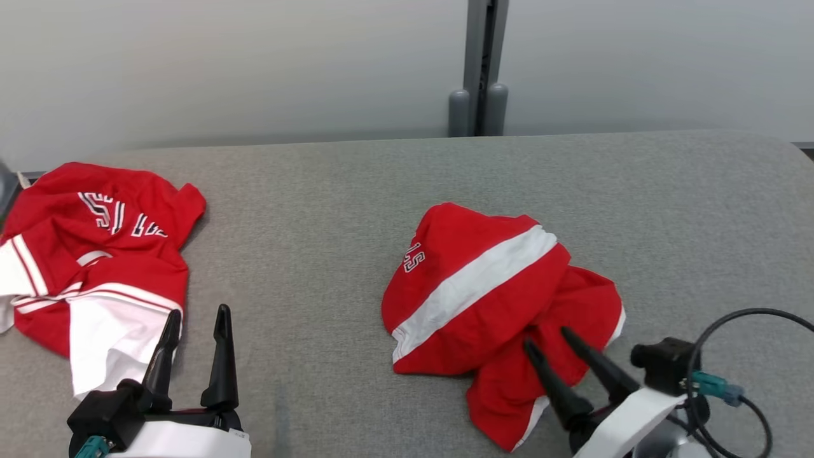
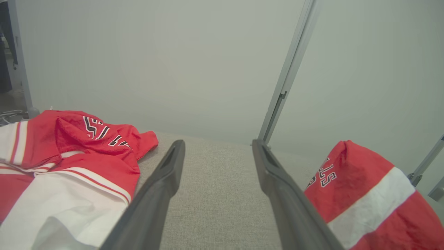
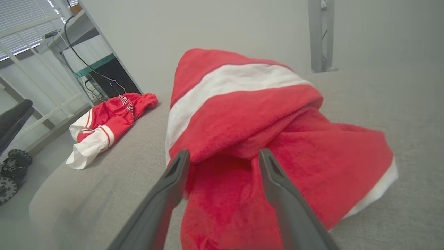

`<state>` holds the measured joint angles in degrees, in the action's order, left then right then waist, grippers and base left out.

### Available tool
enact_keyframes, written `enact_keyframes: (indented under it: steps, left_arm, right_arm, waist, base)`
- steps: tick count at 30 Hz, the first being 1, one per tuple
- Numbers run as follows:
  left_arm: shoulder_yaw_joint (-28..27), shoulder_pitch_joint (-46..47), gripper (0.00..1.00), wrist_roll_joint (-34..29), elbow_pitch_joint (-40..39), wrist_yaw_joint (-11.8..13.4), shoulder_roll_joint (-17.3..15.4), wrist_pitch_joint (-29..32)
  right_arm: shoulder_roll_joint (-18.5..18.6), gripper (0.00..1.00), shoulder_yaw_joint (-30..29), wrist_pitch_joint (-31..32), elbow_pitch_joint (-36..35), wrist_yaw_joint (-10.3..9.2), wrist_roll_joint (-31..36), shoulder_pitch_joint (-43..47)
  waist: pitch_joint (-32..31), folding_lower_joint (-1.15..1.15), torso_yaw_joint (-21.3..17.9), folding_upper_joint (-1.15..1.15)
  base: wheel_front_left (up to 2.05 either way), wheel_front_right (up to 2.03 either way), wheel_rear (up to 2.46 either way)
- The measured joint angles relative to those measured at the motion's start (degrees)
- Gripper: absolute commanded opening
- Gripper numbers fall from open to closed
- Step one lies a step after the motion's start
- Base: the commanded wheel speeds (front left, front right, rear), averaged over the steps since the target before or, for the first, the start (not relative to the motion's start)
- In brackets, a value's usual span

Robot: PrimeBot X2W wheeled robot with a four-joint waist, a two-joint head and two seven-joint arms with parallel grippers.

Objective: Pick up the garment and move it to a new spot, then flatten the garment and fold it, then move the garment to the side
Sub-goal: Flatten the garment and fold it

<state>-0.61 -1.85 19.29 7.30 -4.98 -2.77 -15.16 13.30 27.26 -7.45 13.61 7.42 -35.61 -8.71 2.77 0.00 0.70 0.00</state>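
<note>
A grey woven table (image 1: 356, 191) with rounded far corners spans the scene. Just behind the table's far edge, a grey metal post (image 1: 478, 70) with two rounded feet stands against a plain pale wall (image 1: 254, 63). Beyond the table's left end, the right wrist view shows a window blind (image 3: 17, 14), a dark cabinet (image 3: 111, 78), black cables (image 3: 78, 53) and pale floor (image 3: 17, 222). The light is soft and even.

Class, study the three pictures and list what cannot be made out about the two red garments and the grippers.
- Left garment: head view's left edge cuts it off.
- Middle garment: crumpled folds hide its shape and most of its lettering in every view.
- Right gripper: open over the cloth; touching it or not cannot be told from the head or right wrist view.
</note>
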Motion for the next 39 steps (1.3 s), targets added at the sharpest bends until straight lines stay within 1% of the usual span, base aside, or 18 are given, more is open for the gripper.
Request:
enact_keyframes:
  steps: [3,6,9,12,20,21,22,25,26,32,39]
  left_arm:
    - [0.27,0.18,1.0,0.1,0.27,0.0,-0.03,0.0]
    - [0.36,0.7,1.0,0.25,0.43,-0.01,-0.01,0.0]
    - [0.41,0.81,1.0,0.45,0.87,-0.08,0.0,0.0]
    - [0.41,1.0,1.0,0.51,1.07,-0.25,0.0,0.0]
    - [0.57,1.77,1.0,0.96,1.72,-0.57,-0.01,0.0]
    - [0.68,2.08,1.0,1.02,1.8,-0.58,0.0,0.0]
    - [0.78,2.24,1.0,1.1,1.82,-0.59,-0.02,0.0]
    - [1.16,2.28,1.0,1.46,2.13,-0.68,0.01,0.0]
    - [1.31,2.28,1.0,1.57,2.33,-0.68,-0.02,0.0]
    - [2.16,2.36,1.0,2.01,2.66,-0.75,-0.02,0.0]
    - [3.13,3.55,1.0,2.54,2.78,-0.77,-0.02,0.0]
  right_arm:
    - [1.87,1.0,3.98,3.74,0.11,0.0,-2.54,-0.16]
    - [3.42,1.0,6.57,6.97,0.23,0.0,-5.19,-0.18]
    - [4.12,1.0,8.0,7.53,0.18,0.0,-6.39,-0.73]
    - [3.93,1.0,8.76,7.44,0.66,0.0,-7.11,-2.02]
    - [2.67,1.0,10.84,7.88,6.65,0.0,-7.27,-6.27]
    - [2.52,0.42,10.8,7.83,7.56,0.0,-7.13,-6.88]
    - [2.32,0.0,10.69,7.32,8.04,0.0,-6.99,-7.47]
    - [1.63,0.0,10.44,7.28,9.34,0.0,-7.37,-8.59]
    - [1.22,0.0,9.76,7.2,9.76,0.0,-8.21,-8.95]
    - [-0.2,0.0,8.58,8.6,10.77,0.0,-11.25,-12.49]
    - [-1.83,0.0,9.12,10.49,14.97,0.0,-15.62,-21.33]
  waist:
    - [0.11,0.0,1.28,0.0]
    - [0.27,0.0,2.6,0.0]
    - [0.44,0.0,3.7,0.0]
    - [0.6,0.0,4.67,0.0]
    - [1.15,0.0,7.47,0.0]
    - [1.22,0.0,7.9,0.0]
    - [1.3,0.0,8.37,0.0]
    - [1.4,0.0,9.93,0.0]
    - [1.42,0.0,11.07,0.0]
    - [1.42,0.0,14.55,0.0]
    - [2.5,0.0,17.51,0.0]
  base:
    - [0.0,0.0,0.0]
    - [0.0,0.0,0.0]
    - [0.0,0.0,0.0]
    - [0.0,0.0,0.0]
    - [0.0,0.0,0.0]
    - [0.0,0.0,0.0]
    - [0.0,0.0,0.0]
    - [0.0,0.0,0.0]
    - [0.0,0.0,0.0]
    - [0.0,0.0,0.0]
    - [0.0,0.0,0.0]
